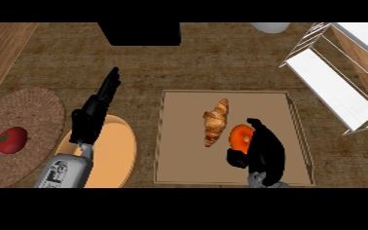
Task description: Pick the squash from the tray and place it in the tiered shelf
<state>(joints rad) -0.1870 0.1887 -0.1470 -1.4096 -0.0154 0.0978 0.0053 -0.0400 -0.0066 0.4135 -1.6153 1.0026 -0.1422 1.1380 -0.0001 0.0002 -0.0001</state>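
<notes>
Where the black right hand [262, 151] comes in over the flat tan rectangular tray [179, 170], its fingers and thumb curl around the orange squash [241, 135], which lies on the tray's right half and shows only on its left side, the rest being hidden under the hand. With so much of it covered, the squash's long axis and the way it points cannot be told; the visible part is a rounded orange lobe facing the middle of the tray. Just to its left, apart from it by a narrow gap, a golden-brown croissant [216, 122] lies on the tray with its long axis running nearly up and down the view, the upper tip leaning slightly right. The white wire tiered shelf [327, 80] stands on the brown counter [201, 63] at the upper right, well apart from the tray, its shelves slanting down toward the right edge. The left hand [97, 109] shows at the left, fingers straight and pointing up the view, holding nothing, above a plain round orange plate [119, 156]. Further left a round woven brown mat [32, 112] carries a red tomato [12, 140] with a green stalk end. A dark box [140, 33] and a pale rounded object [270, 27] sit at the top edge.
</notes>
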